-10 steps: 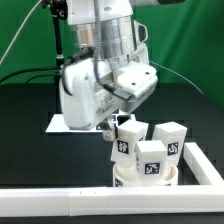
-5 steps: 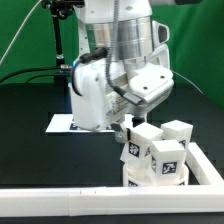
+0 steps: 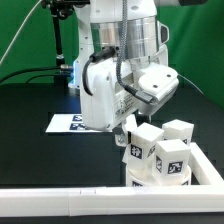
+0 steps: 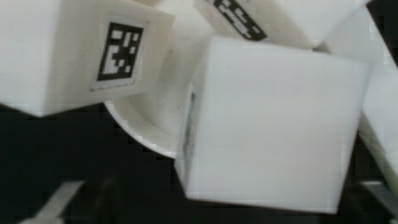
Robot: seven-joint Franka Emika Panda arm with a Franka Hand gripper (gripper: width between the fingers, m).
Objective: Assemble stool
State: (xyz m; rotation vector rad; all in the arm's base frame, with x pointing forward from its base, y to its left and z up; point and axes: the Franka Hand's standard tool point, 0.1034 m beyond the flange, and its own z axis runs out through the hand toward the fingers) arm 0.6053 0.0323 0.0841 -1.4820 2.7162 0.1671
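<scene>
White plastic stool (image 3: 158,158), its block legs pointing up from the round seat, stands on the black worktop (image 3: 30,130) at the exterior view's right, tucked in the corner of the long L-shaped bar (image 3: 60,198). The gripper (image 3: 128,122) hangs at one leg (image 4: 267,115), but I cannot tell whether the fingers clasp it. A loosely seated leg could tilt or jam if pushed off-axis.

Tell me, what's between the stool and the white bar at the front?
Nothing. In the exterior view, not even bare black table shows between the stool and the long white bar.
</scene>
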